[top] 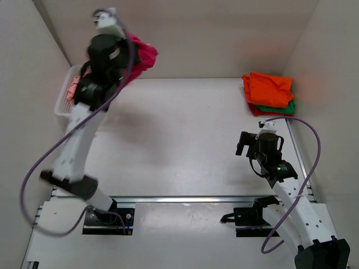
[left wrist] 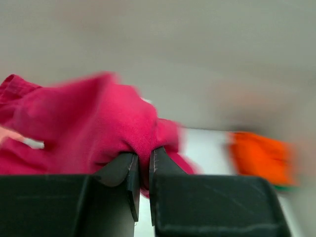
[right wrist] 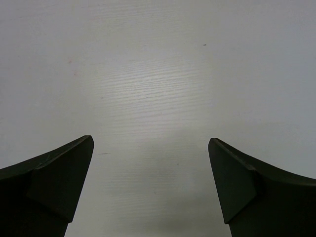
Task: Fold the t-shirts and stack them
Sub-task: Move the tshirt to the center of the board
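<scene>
At the upper left of the top view, the left end effector (left wrist: 143,158) pinches the magenta-pink shirt (top: 143,56), held up beside the basket (top: 60,105). At the upper right, the orange shirt (top: 269,88) lies on the green shirt (top: 286,108). At the lower right, the right end effector (right wrist: 150,140) hangs spread above the desk (top: 179,140).

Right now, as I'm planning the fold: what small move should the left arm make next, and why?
Probably carry the magenta shirt toward the bare middle of the table and lower it there. The left fingers pinch it in a bunch, held up near the basket, so it likely needs flat room to be spread.
</scene>
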You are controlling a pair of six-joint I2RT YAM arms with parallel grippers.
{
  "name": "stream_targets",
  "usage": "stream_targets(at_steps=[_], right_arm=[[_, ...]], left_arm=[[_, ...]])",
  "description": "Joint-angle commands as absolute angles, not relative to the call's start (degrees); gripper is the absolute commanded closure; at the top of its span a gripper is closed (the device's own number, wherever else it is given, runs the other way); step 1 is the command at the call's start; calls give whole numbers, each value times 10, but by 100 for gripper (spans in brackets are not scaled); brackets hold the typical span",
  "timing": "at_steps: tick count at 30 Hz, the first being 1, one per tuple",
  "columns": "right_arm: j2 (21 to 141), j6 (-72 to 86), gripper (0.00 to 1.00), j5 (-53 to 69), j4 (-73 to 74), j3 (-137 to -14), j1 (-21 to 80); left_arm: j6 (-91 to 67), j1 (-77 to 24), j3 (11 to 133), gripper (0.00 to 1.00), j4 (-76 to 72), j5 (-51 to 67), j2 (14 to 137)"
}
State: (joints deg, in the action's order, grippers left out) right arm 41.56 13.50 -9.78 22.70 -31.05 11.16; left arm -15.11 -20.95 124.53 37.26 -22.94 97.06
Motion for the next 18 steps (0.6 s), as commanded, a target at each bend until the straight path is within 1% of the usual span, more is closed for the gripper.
stream_targets(at_steps=[1,3,5,6,7,8,9,10,12,14,15,18], right_arm=[[393,134,1,-92,194,-305,105],[389,131,0,-84,192,-307,98],[382,129,1,-82,189,-307,98],[374,130,1,-78,188,-305,99],[372,130,1,-78,188,-305,99],[373,129,1,-80,187,-306,101],[371,129,1,-78,185,-305,100],[365,129,1,-78,185,-304,101],[367,129,1,-75,185,-304,110],[366,129,1,-68,178,-302,109],[373,132,0,-55,178,-298,107],[393,118,1,-16,176,-306,116]], left_arm=[[-279,-166,1127,100,362,-88,770],[-318,-158,983,100,312,-49,684],[-334,-143,906,100,294,-31,601],[-332,-108,791,100,318,24,561],[-332,-108,790,100,318,25,552],[-331,-123,724,100,309,33,532],[-331,-146,692,100,299,37,521],[-342,-169,623,100,287,38,512],[-350,-201,492,100,268,29,511],[-355,-230,416,100,236,25,539],[-356,-235,381,100,222,25,566],[-353,-250,329,100,185,12,628]])
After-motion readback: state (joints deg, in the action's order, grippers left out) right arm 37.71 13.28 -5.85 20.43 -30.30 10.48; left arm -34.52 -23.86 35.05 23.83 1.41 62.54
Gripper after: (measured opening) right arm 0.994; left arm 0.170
